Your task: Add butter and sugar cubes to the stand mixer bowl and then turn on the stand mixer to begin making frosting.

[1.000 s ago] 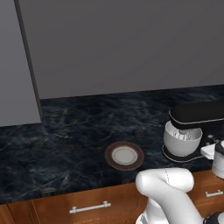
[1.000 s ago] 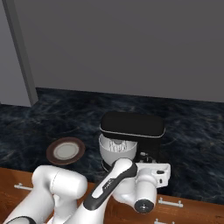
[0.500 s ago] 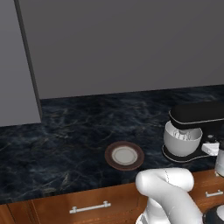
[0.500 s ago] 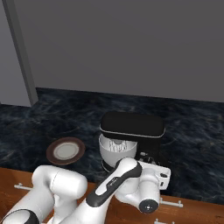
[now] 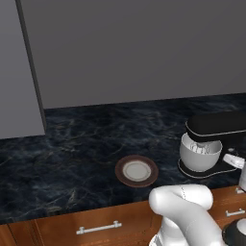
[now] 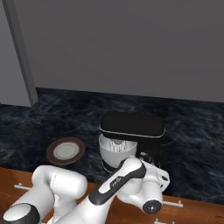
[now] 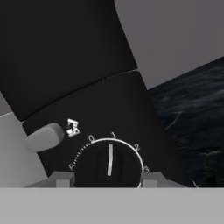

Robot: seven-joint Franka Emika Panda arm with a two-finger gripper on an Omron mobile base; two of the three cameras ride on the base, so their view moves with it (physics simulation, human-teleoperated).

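Note:
The black stand mixer [image 5: 217, 126] [image 6: 132, 125] stands on the counter with its head down over the pale stand mixer bowl [image 5: 199, 157] [image 6: 114, 153], and the wire whisk hangs inside the bowl. The hand view is close on the mixer's side. A round black speed knob [image 7: 109, 161] with a white pointer sits near the mark 1 on its scale. My gripper [image 7: 106, 178] is open just short of this knob, one fingertip clear of each side of it. A grey lever [image 7: 43, 137] sticks out to the knob's left. The butter and sugar cubes are out of view.
A brown-rimmed white plate [image 5: 136, 170] [image 6: 65, 151] lies bare on the dark marble counter [image 5: 72, 153] left of the mixer. A grey cabinet is at the left, in front of the back wall. Wooden drawer fronts [image 5: 96, 226] run below the counter edge.
My hand has edged a little closer to the mixer's side. Mixer, bowl and plate have stayed where they were.

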